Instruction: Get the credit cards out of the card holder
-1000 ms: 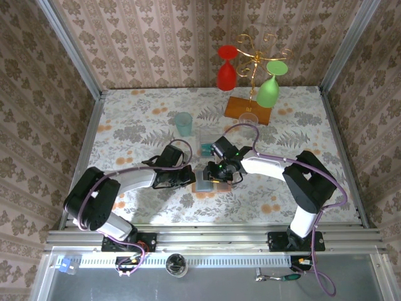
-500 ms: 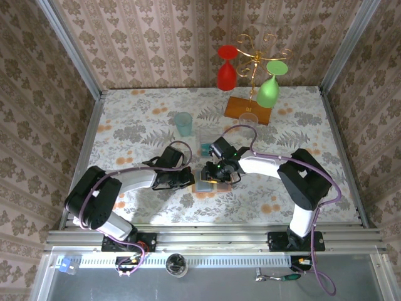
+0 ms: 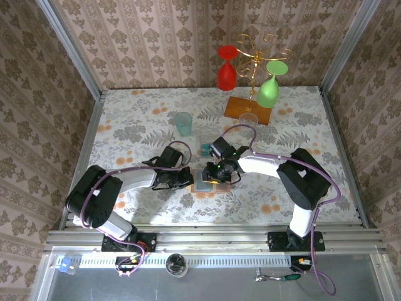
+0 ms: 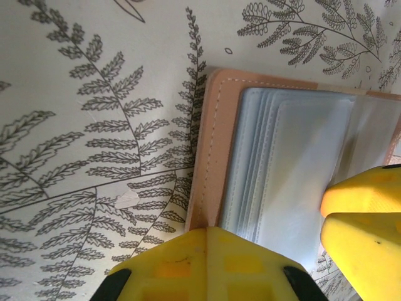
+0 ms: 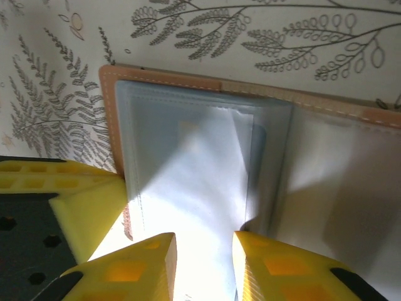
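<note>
So here's where I'm at: the small flat card holder [image 3: 202,184], tan outside with grey-blue see-through pockets, lies opened flat on the fern-print bench [image 3: 138,119], right between my two sets of jaws. My left jaws are clenched tight with nothing in them. Their yellow fingertips [image 4: 207,263] press down on the stitched tan edge of the holder, the edge nearest them. My right jaws come in from the opposite side and are parted a little. Their yellow fingers [image 5: 135,269] stand on a pale pocket sheet, with a strip of it showing in the gap. Nothing looks clamped there, and honestly I can't tell whether a sheet or a card is nipped. The two sets of jaws sit just beside each other. The pockets are a stack of cloudy sleeves and I can't make out whether cards sit inside. Just beyond my right jaws, on the far side from me, a small clear box with something teal in it stands on the bench, apart from the holder. Further out past it stands a teal tumbler [image 3: 183,124]. Well beyond my right jaws and off to their right is a gold wire glass rack [image 3: 254,59] on an orange wooden base [image 3: 241,106], with a red glass [image 3: 226,72] and a green glass [image 3: 267,93] hung upside down.
</note>
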